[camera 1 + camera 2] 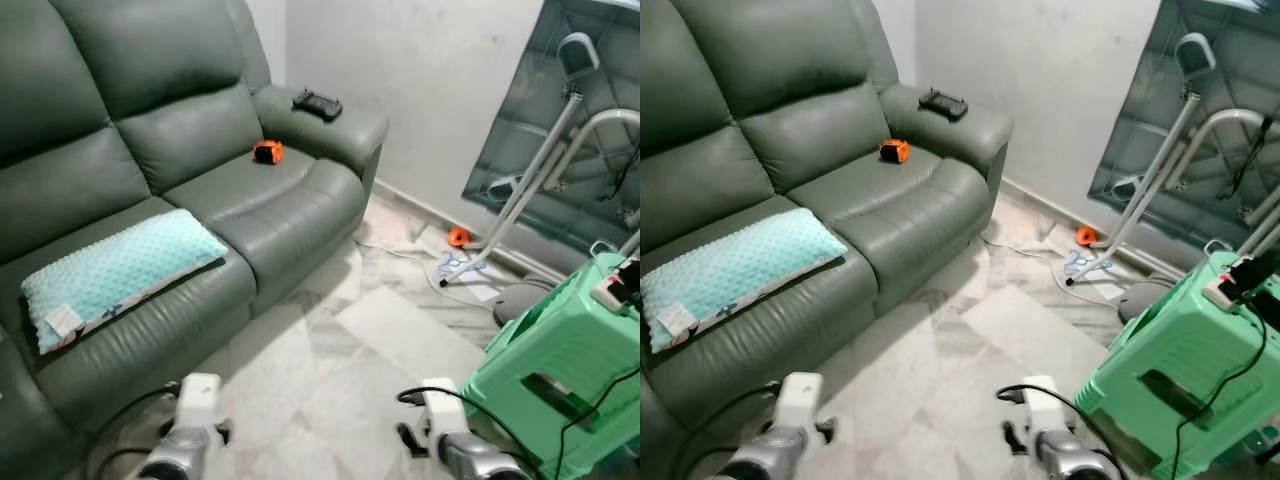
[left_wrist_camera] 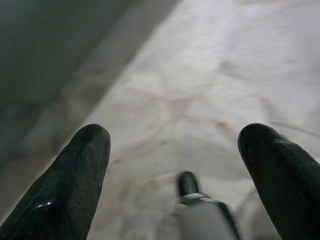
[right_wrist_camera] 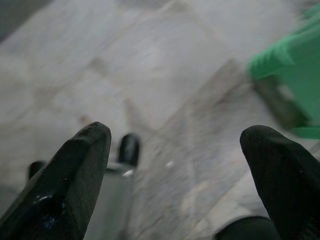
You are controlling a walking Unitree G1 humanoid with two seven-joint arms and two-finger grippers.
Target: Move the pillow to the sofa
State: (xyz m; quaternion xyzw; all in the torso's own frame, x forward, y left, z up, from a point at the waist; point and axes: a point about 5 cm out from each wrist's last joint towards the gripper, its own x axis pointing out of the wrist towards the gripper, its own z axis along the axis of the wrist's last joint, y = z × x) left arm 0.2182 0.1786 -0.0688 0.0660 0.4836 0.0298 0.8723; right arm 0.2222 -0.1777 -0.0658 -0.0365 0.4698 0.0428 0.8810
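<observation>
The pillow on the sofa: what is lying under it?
The light blue pillow lies flat on the left seat cushion of the grey-green sofa. Only leather shows around it. The patch of seat beneath is covered, so anything there cannot be seen.

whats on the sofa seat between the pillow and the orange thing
Nothing: in the left eye view only bare green leather of the sofa separates the pillow from the small orange object.
</observation>
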